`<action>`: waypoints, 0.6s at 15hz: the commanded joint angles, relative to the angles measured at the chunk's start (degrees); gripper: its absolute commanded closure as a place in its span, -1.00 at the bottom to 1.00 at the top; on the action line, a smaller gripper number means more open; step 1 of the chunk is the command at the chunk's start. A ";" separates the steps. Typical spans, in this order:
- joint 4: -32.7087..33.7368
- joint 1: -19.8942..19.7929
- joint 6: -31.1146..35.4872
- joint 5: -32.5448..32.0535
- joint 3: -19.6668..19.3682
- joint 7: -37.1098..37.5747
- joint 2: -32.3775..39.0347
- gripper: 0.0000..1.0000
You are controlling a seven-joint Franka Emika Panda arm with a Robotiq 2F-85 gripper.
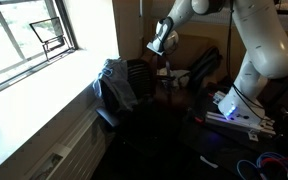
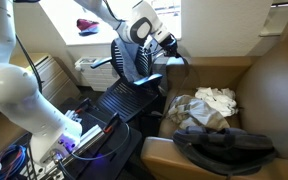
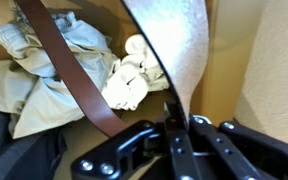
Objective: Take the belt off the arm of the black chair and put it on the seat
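Pinching the belt [image 3: 69, 70], the gripper [image 3: 180, 128] is holding its fingers drawn almost together at 6 o'clock of the wrist view. They are closing on a pale, grainy strip, seemingly the belt's underside. The brown face is running off toward 11 o'clock, where the frame is cutting it.

In an exterior view the gripper is hanging at 1 o'clock of the chair [image 2: 127, 62], just beside the ribbed back. The seat [image 2: 122, 100] is lying open at 7 o'clock of the gripper, and the armchair [image 2: 274, 90] is closing in at 4 o'clock.

Showing by count: one belt, one gripper, two chairs, one heap of clothes [image 2: 209, 105], one dark bundle [image 2: 224, 145].

A grey garment [image 1: 114, 85] is hiding part of the chair's back in an exterior view, and shadow is swallowing the seat there. In both exterior views the belt is showing as a dark strap hanging from the gripper.
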 commanded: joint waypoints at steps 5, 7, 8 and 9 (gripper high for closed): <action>-8.35 19.91 4.38 -6.70 -12.45 2.76 -2.03 0.91; -8.68 23.33 4.35 -6.54 -13.91 4.04 0.40 0.98; -9.26 24.51 5.99 -6.39 -16.84 3.75 0.45 0.98; -9.35 28.00 8.10 -6.33 -21.82 3.90 2.19 0.98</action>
